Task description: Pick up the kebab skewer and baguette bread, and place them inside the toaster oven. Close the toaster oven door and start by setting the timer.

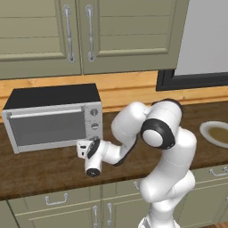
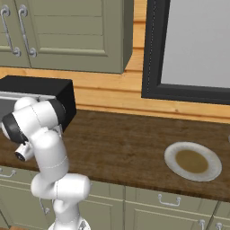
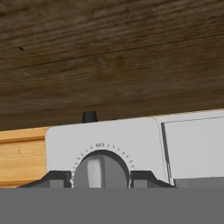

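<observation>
I see toaster oven (image 1: 53, 118) at left-centre of left base view, on wood counter (image 1: 44, 167), toaster oven door (image 1: 46, 128) shut. My gripper (image 1: 83, 149) sits low at oven's right front corner, by control panel. Hand view (rolled upside down): finger tips (image 3: 56, 178) flank round timer knob (image 3: 100, 169) at bottom centre, pinching it from both sides. Plate (image 2: 193, 161) at lower right of right base view, well apart from oven.
</observation>
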